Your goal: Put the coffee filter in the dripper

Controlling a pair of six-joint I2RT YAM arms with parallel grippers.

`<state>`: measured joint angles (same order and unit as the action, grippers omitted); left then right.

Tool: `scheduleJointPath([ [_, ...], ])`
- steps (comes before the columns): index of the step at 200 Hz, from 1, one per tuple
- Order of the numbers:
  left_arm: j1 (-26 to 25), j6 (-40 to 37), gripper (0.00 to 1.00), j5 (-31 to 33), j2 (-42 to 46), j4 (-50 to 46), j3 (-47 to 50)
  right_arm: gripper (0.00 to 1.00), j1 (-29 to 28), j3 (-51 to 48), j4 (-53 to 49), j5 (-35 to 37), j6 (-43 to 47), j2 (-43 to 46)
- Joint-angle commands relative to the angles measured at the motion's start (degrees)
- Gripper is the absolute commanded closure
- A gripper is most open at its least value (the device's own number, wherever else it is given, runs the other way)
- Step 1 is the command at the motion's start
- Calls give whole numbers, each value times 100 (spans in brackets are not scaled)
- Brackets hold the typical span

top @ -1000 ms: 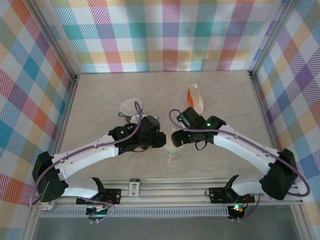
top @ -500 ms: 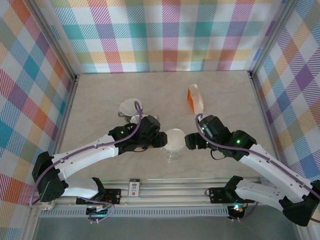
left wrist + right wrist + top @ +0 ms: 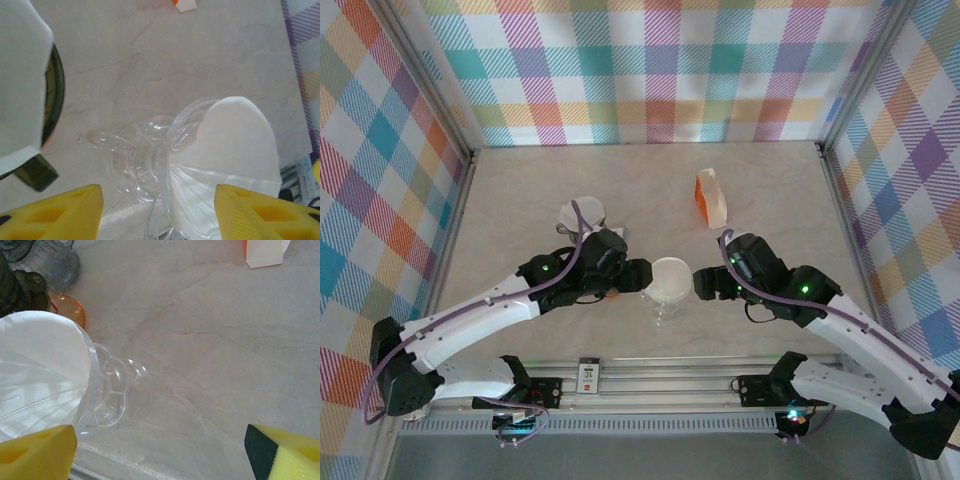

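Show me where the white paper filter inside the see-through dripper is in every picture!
Top external: the filter is mid-table, inside the dripper, between the two arms.
Left wrist: the filter is at lower right, above the dripper's clear base.
Right wrist: the filter is at the left edge, halfway down.
Shared landmark: the orange-and-white box, at the top edge of both wrist views.

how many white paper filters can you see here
2. One filter sits in the clear dripper, front centre; a second filter rests on a dark holder further back left. More may be stacked under it.
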<state>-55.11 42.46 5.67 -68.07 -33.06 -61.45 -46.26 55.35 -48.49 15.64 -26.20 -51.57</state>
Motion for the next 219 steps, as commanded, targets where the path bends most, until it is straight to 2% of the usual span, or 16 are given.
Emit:
scheduleJointPath([
  [1, -35, -5, 38, 344, 315, -216, -236, 12, -36, -50, 225, 21, -25, 109],
  [50, -13, 11, 31, 1288, 805, -780, -336, 11, -32, -218, 517, 5, 3, 106],
  [86, 420, 63, 32, 1239, 1350, -872, -62, 11, -31, -235, 730, -25, 60, 22],
  [131, 1879, 61, 33, 737, 2216, -1112, 459, 11, -37, -209, 798, -79, 122, -90],
  [150, 2707, 17, 34, 157, 2381, -1082, 667, 11, -32, -209, 794, -38, 141, -95],
  [178, 3759, -102, 36, -266, 2426, -1079, 956, 11, -32, -178, 796, -2, 133, -66],
  [219, 5291, 93, 44, -1374, 2545, -525, 1712, 11, -32, -192, 837, 9, 117, 56],
])
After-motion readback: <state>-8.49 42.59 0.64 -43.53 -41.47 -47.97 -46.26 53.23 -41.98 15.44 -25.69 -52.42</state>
